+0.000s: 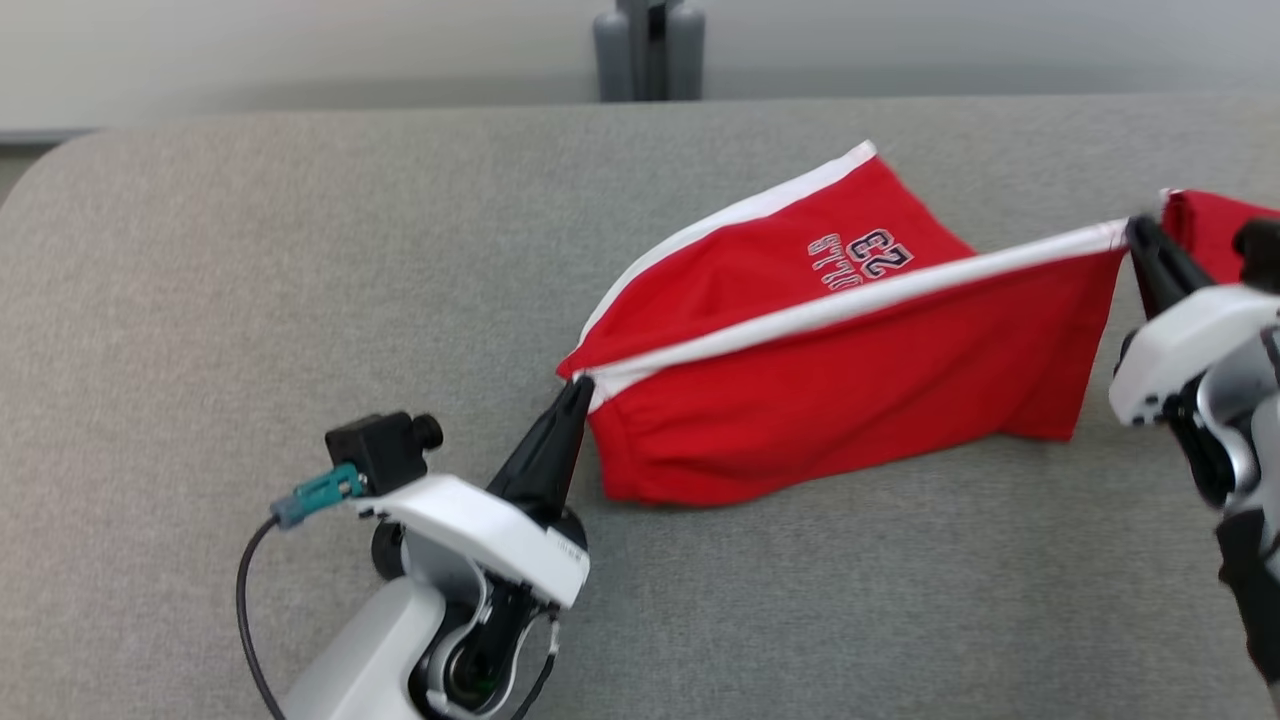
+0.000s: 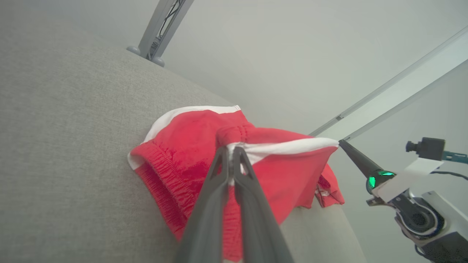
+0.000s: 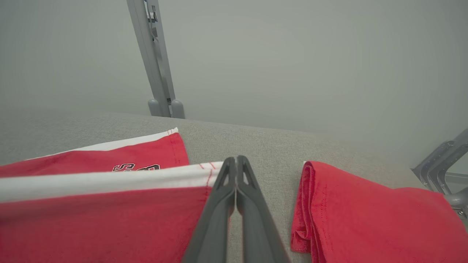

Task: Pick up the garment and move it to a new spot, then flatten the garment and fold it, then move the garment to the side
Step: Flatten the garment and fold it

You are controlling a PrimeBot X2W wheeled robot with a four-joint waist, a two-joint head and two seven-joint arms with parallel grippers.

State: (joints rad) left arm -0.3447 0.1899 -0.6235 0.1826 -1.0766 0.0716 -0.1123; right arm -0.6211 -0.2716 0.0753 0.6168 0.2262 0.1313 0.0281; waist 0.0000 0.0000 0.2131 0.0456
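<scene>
The left fingers (image 1: 545, 455), lower middle of the head view, are pinched shut on the waistband corner of the red shorts (image 1: 850, 400). The right fingers (image 1: 1160, 265), at the right edge, are closed on the far end of the white side stripe. That stripe runs taut between them, and the rest sags onto the grey desk (image 1: 300, 250) at centre frame. The cloth looks light, soft and limp, so corners and hems seem the surest hold.

This is looking like a lab. A grey fabric-covered table (image 1: 300, 250) is sitting before a plain pale wall (image 3: 292, 54).
</scene>
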